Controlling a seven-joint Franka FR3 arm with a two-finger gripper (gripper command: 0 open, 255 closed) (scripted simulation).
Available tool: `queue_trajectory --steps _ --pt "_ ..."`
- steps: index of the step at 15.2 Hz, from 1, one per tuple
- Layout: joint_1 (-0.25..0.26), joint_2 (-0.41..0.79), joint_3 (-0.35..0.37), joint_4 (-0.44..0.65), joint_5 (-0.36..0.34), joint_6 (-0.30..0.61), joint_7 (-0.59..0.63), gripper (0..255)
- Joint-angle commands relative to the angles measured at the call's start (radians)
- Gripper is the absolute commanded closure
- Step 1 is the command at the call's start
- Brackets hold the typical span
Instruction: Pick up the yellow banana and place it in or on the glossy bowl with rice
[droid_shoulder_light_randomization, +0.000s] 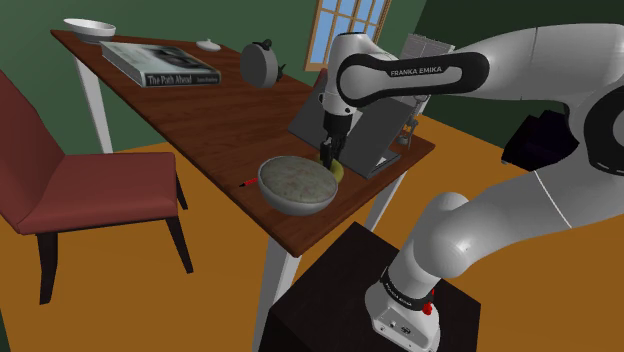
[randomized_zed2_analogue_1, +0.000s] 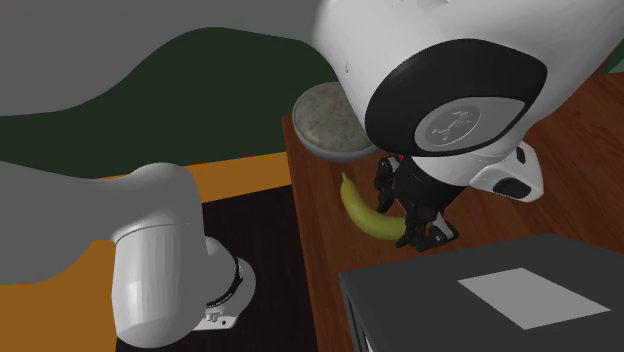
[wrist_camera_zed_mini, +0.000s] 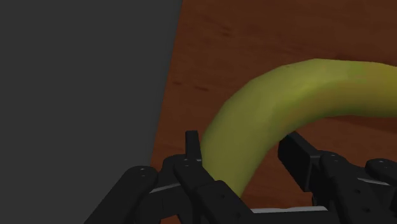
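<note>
**Banana**: yellow-green and curved. It lies on the brown wooden table near the corner closest to the stand, just beside the bowl of rice. In the second exterior view it runs along the table's edge, from near the bowl toward the claw.

**Bowl of rice**: grey and glossy, filled with speckled pale grains. It stands upright by the same table edge, and the banana is outside it.

**Gripper**: black and pointing down at the table. It is clenched on the banana's end, with one finger pressed to one flank and the other against the opposite flank.

**Grey slanted panel**: sits at the table's corner, just behind the gripper.

**Red pen**: a small item at the table's edge, next to the bowl.

**Book**: lies flat toward the table's far end.

**White dish**: sits at the far corner.

**Dark round kettle-like vessel**: stands near the far long edge.

**Red chair**: stands on the orange floor beside the table.
</note>
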Motion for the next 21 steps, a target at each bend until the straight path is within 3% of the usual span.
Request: queue_trajectory --steps 1,7,21 --pt "0.0 0.0 0.0 0.0 0.0 0.0 0.0 255" --pt "0.0 0.0 0.0 0.0 0.0 0.0 0.0 255" --pt "0.003 -0.017 0.012 0.176 0.01 -0.193 -0.012 255"
